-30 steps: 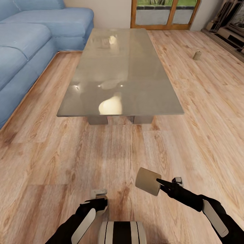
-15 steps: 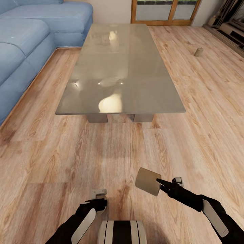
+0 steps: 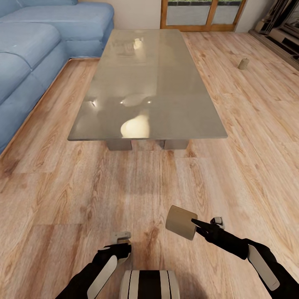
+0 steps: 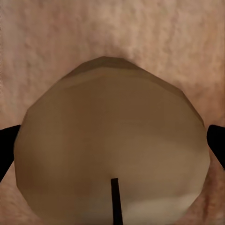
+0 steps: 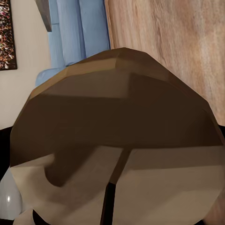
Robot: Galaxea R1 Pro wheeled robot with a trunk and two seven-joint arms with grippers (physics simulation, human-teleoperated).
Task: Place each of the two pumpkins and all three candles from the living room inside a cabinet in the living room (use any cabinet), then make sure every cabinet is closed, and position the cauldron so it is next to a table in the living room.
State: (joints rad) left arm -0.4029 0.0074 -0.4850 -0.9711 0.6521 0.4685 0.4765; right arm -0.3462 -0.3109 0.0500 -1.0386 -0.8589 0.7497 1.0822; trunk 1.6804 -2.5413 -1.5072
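Head view: the robot faces a long grey glossy coffee table (image 3: 147, 83) standing on the light wood plank floor (image 3: 62, 195) of the living room.
Right gripper (image 3: 194, 224): black fingers closed on the end of a cream-beige candle (image 3: 181, 222), which is held off the floor, lying on its side and tilted, near the robot's trunk.
Right wrist view: the held candle (image 5: 117, 140) sits close to the camera, its round end face with a dark wick line toward the lens; blue sofa (image 5: 77, 28) and plank floor behind it.
Left gripper (image 3: 123, 245): pointing down at the floor, closed around a second candle (image 3: 121, 237), of which little shows past the black fingers in the head view.
Left wrist view: the second candle (image 4: 112, 150) is seen end-on with a dark wick line, a black finger (image 4: 7, 150) touching each side of it, pinkish floor behind.
Third candle (image 3: 243, 63): upright on the floor, well apart from the robot, off the table's far right side.
Sofa (image 3: 37, 45): blue corner sofa along the left, near the table's left side.
Far wall: a wood-framed glass door (image 3: 202, 14) beyond the table's far end.
Far right corner: dark furniture, too cropped to identify.
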